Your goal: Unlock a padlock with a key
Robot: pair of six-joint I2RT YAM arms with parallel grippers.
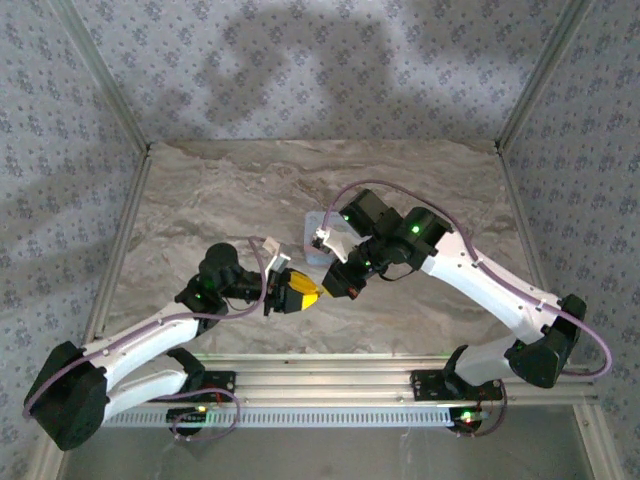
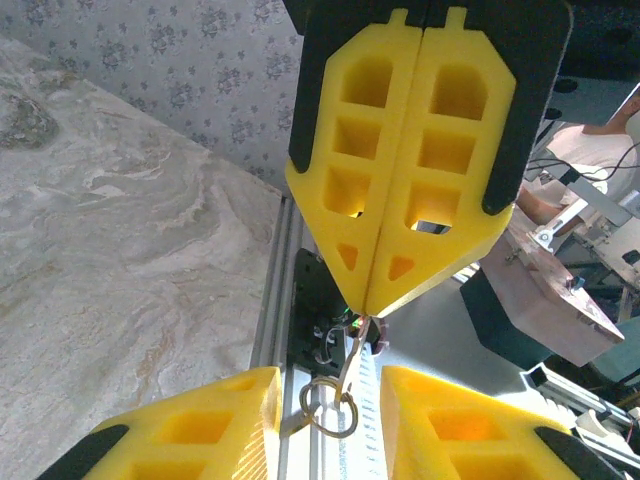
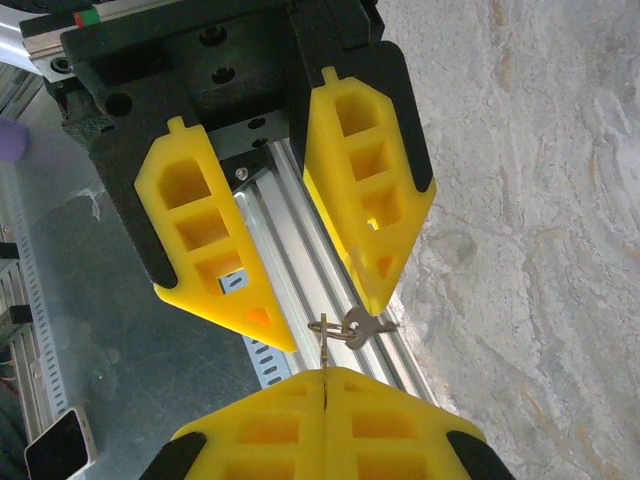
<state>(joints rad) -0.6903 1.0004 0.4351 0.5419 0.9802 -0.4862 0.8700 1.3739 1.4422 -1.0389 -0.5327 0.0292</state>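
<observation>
At the lower middle of the overhead frame, over the marble table (image 1: 230, 200), the two arms met tip to tip. The right gripper (image 2: 367, 308) was clenched, its yellow pads pressed flat together. At their very point they pinched the key (image 2: 352, 358), a thin brass sliver whose upper end was buried in the seam between them.

A small wire ring (image 2: 335, 412) dangled from the key's free end. In the right wrist view a second, grey key-shaped piece (image 3: 363, 328) stuck out from the ring toward the right of the frame, too small to read.

The left gripper (image 2: 330, 372) stood released, jaws apart, one to each side of the key and ring. Whether either touched the metal could not be made out.

From overhead the yellow fingers (image 1: 298, 292) merged into one blot, hard to divide between the arms. A pale blue tin (image 1: 312, 232) lay just above the meeting point in that frame, largely covered by the right arm's wrist. Behind the key ran a blurred aluminium rail (image 2: 272, 300).
</observation>
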